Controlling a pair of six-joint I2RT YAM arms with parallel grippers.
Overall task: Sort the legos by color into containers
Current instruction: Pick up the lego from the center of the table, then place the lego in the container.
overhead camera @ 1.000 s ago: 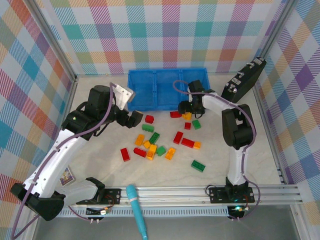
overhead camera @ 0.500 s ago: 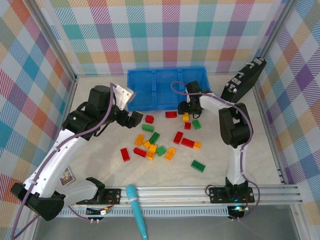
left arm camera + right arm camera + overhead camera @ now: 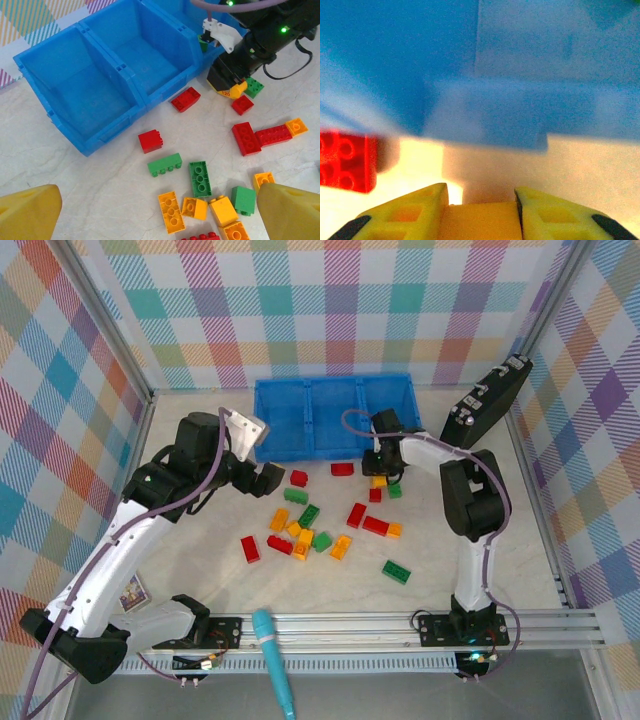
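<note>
1. Rt wrist cam: you're seeing the right gripper (image 3: pixel 480 197) pinching a yellow-orange lego (image 3: pixel 479 222), blurry and partly cropped, beside the blue bin (image 3: pixel 530 75).
2. Top cam: the left gripper (image 3: pixel 268 478) is hanging wide open; other legos (image 3: pixel 309 515) are lying on the surface (image 3: pixel 200 570).

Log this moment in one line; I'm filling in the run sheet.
right gripper: shut on yellow-orange brick near blue bin | left gripper: open, empty

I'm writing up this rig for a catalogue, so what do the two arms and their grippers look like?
The left arm and right arm have white link shells and black joint housings, each trailed by a looping purple cable. The left gripper and right gripper are black-bodied with yellow fingers. Small green lights glow on the joints.
</note>
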